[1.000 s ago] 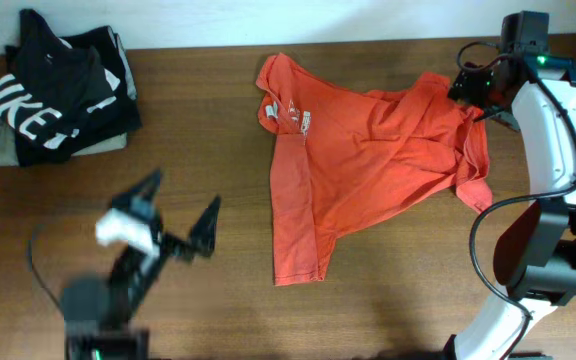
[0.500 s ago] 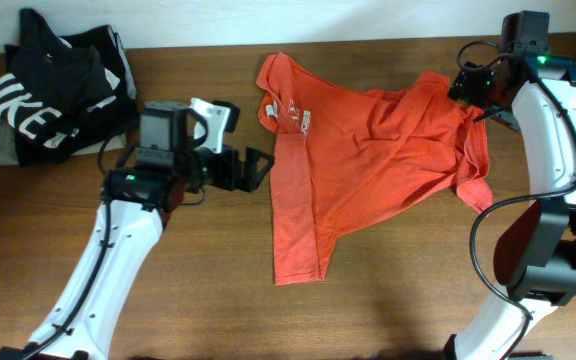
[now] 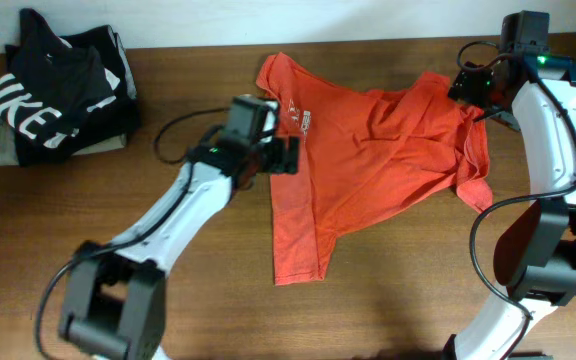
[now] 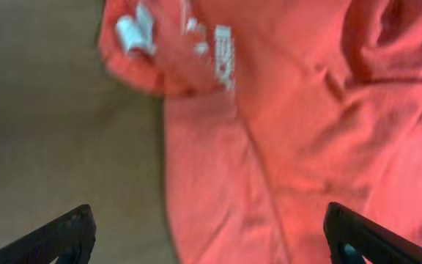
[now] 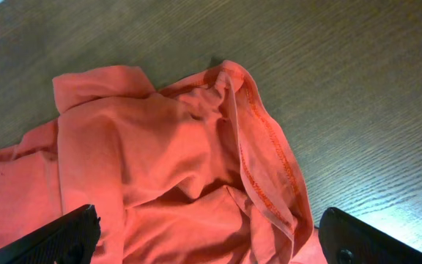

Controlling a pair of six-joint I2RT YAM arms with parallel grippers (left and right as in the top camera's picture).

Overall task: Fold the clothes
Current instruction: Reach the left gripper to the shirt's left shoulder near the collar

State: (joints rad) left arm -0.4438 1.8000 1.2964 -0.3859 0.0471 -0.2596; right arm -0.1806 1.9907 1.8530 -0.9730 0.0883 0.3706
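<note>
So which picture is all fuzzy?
Left wrist view: the red-orange short-sleeved T-shirt and its white lettering are smeared soft; right wrist view: sharp, hem stitching clear, pale sheen on the brown wooden table; overhead view: sharp except the blurred left arm.

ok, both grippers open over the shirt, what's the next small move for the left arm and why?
Probably lower the left gripper onto the edge of the T-shirt near the neck label and close: it hangs open above the cloth, holding nothing, like the right gripper.

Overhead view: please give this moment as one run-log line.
clothes: red-orange T-shirt unfolded, rumpled | left gripper: open, above edge near neck label | right gripper: open, above bunched opposite end | held: nothing
</note>
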